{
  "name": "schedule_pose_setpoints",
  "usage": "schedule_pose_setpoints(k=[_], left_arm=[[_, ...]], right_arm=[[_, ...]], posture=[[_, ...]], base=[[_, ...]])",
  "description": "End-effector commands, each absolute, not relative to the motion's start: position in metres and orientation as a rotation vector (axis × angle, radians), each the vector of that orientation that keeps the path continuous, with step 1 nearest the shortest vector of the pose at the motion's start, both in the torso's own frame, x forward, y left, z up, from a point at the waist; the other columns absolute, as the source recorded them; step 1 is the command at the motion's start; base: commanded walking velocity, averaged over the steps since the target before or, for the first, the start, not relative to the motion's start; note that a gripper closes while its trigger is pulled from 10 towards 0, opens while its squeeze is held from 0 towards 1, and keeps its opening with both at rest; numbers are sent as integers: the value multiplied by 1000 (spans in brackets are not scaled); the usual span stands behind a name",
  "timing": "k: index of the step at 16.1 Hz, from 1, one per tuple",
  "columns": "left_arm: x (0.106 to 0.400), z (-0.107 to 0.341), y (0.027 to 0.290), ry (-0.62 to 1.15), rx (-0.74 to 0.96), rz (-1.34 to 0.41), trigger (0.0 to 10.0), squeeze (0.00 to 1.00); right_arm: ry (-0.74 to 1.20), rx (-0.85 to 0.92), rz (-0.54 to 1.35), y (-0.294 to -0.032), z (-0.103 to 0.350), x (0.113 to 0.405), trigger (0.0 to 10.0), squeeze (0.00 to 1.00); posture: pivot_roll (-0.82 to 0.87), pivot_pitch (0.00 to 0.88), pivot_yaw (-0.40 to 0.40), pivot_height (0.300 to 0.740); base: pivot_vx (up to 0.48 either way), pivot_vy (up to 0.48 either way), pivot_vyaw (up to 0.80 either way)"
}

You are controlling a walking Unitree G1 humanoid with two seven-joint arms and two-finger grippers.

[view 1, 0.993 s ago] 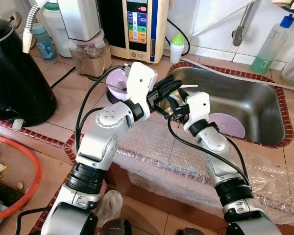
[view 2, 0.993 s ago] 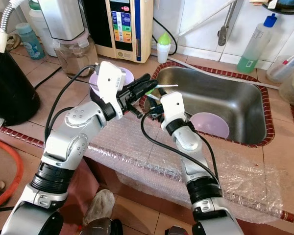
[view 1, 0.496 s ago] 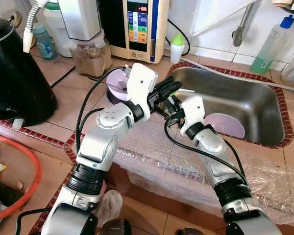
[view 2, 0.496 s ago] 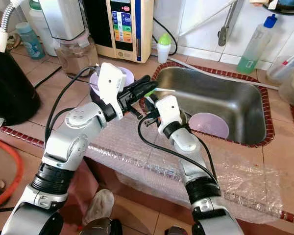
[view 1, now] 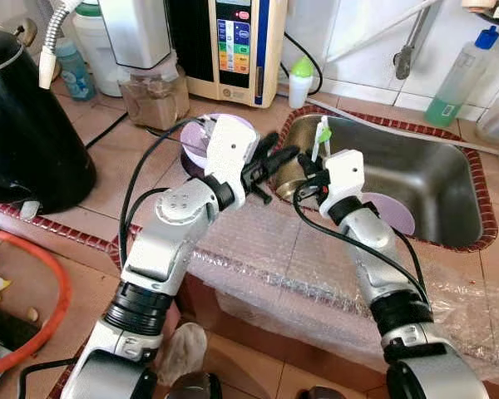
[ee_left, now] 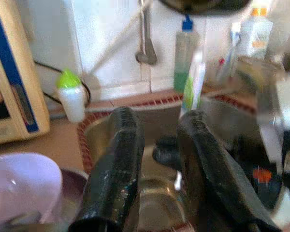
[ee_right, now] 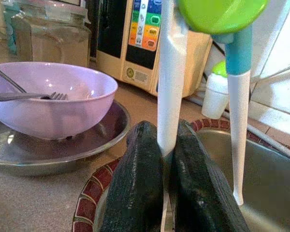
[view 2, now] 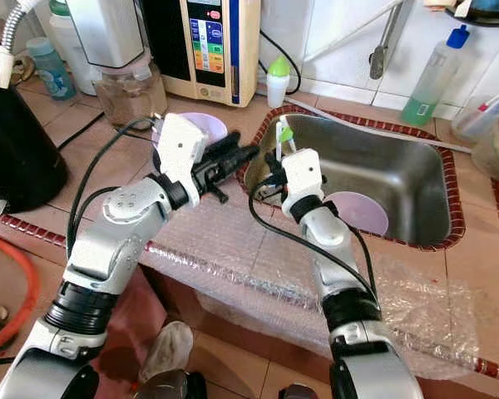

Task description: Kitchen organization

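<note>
- Right pincer [ee_right: 163, 159] pinched tight on a white-handled kitchen tool with a green round head and teal neck [view 1: 320, 137]; tool held roughly upright over the near left corner of the stainless steel sink [view 1: 437, 179], green head just below the white upper end.
- In the right wrist view, white handle clamped between the two black fingers [ee_right: 137, 183]; a second thin white stem hanging beside it from the teal neck.
- Left pincer [view 1: 276, 158] at 9 o'clock of the tool, just beside the right pincer, over the sink's left rim; fingers [ee_left: 115, 164] parted by a narrow gap, holding nothing.
- Lilac plastic bowl [ee_right: 48, 96] with a metal fork [ee_right: 24, 95] resting inside, seated on a shallow round steel dish [ee_right: 53, 145], on the tiled bench [view 1: 108, 158] at 9 o'clock of the sink and behind the left arm.
- Lilac round plate [view 1: 391, 212] lying in the sink basin, at 4 o'clock of the right pincer.
- Sheet of clear bubble wrap [view 1: 274, 258] draped over the bench's front edge under both arms.
- At 12 o'clock, against the wall: cream appliance with a coloured button panel [view 1: 237, 46], small white bottle with a green cap [view 1: 300, 81].
- Clear bottle of green liquid with a blue cap [view 1: 461, 79] at 1 o'clock behind the sink.
- Black kettle [view 1: 25, 125] at 9 o'clock, well apart from the pincers.
</note>
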State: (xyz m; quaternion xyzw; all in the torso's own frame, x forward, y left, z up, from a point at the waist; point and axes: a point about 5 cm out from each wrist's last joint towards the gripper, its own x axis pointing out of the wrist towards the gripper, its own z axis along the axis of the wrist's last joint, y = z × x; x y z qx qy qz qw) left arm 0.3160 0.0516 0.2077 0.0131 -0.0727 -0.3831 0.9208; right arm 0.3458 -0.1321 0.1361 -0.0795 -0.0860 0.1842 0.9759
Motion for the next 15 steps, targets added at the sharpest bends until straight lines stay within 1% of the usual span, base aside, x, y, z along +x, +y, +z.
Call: schedule_pose_setpoints(k=[1, 4, 5, 6, 8, 10, 11, 13, 14, 15], left_arm=[[316, 214, 55, -194, 48, -767, 10000, 1000], [307, 206, 58, -203, 113, -806, 10000, 1000], [304, 201, 57, -190, 134, -826, 10000, 1000], [301, 195, 56, -172, 159, -852, 10000, 1000], [297, 187, 52, -133, 182, -890, 10000, 1000], [292, 180, 49, -100, 197, -933, 10000, 1000], [290, 177, 48, -80, 210, -955, 10000, 1000], [290, 174, 49, -64, 239, -963, 10000, 1000], [292, 174, 49, -51, 231, -960, 10000, 1000], [292, 173, 49, -31, 226, -979, 10000, 1000]], right_arm=[[-189, -171, 352, -136, 142, 351, 0, 0], [-133, -188, 330, -145, 141, 361, 0, 0], [-69, -162, 306, -150, 135, 365, 0, 0], [7, -126, 247, -161, 130, 371, 0, 0], [101, -97, 152, -179, 126, 378, 0, 0], [173, -59, 80, -191, 121, 379, 0, 0], [225, -47, 43, -196, 116, 379, 4431, 0], [271, -16, 35, -194, 109, 377, 9176, 0], [291, -14, 44, -190, 103, 375, 10000, 0], [313, -17, 50, -189, 98, 373, 10000, 0]], posture=[[5, 0, 20, 740], [11, 0, 27, 740], [12, 0, 27, 740], [18, 0, 26, 740], [26, 0, 23, 740], [34, 0, 20, 740], [37, 0, 22, 740], [41, 0, 26, 740], [41, 0, 28, 740], [41, 0, 30, 740]], base=[[0, 0, 0], [0, 0, 0], [0, 0, 0], [0, 0, 0], [0, 0, 0], [0, 0, 0], [0, 0, 0], [0, 0, 0], [0, 0, 0], [0, 0, 0]])
